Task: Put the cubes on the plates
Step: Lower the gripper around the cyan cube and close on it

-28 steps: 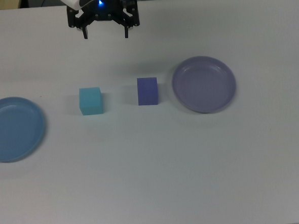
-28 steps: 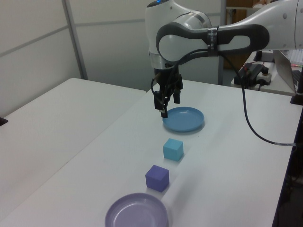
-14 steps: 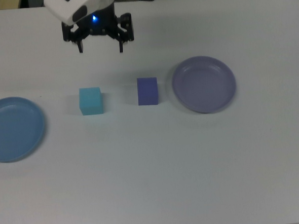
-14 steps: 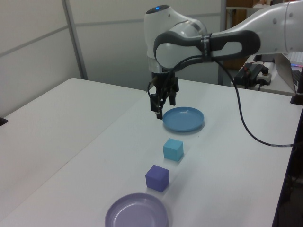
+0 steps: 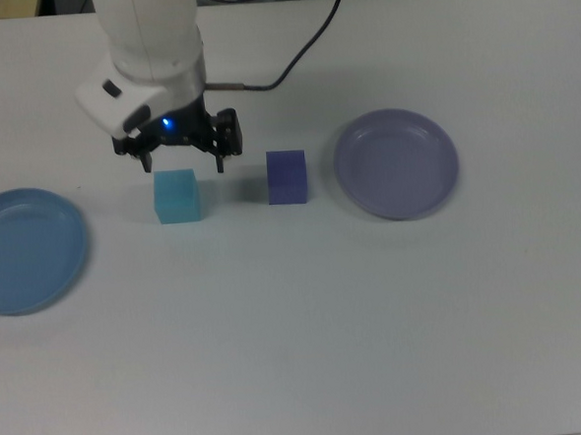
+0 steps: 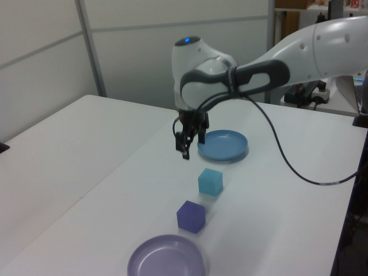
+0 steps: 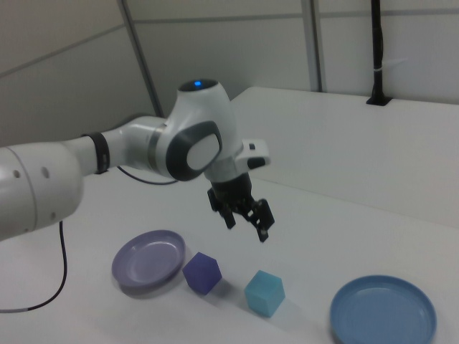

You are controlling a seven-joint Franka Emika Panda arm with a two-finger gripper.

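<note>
Jaws (image 5: 183, 162) hang apart and empty above the desk (image 5: 375, 311), fingers pointing down, just at the twelve o'clock edge of the cyan cube (image 5: 177, 196) in the top view. In the left view the jaws (image 6: 185, 142) sit clearly above the desk surface, off to the ten o'clock side of the cyan cube (image 6: 210, 181); in the right view they (image 7: 247, 223) float up at about eleven o'clock from it (image 7: 265, 292), not touching.

Both cubes rest on the bare desk, in a row between the two plates. In the top view the indigo cube (image 5: 287, 176) lies at three o'clock from the cyan one, with a gap between them. The lavender plate (image 5: 396, 163) lies just beside the indigo cube, again at three o'clock, and holds nothing. The blue plate (image 5: 24, 251) sits well apart at about eight o'clock from the cyan cube, near the frame's edge, also holding nothing.

A dark cable (image 5: 300, 49) trails from the white arm (image 5: 149, 39) toward one o'clock.
</note>
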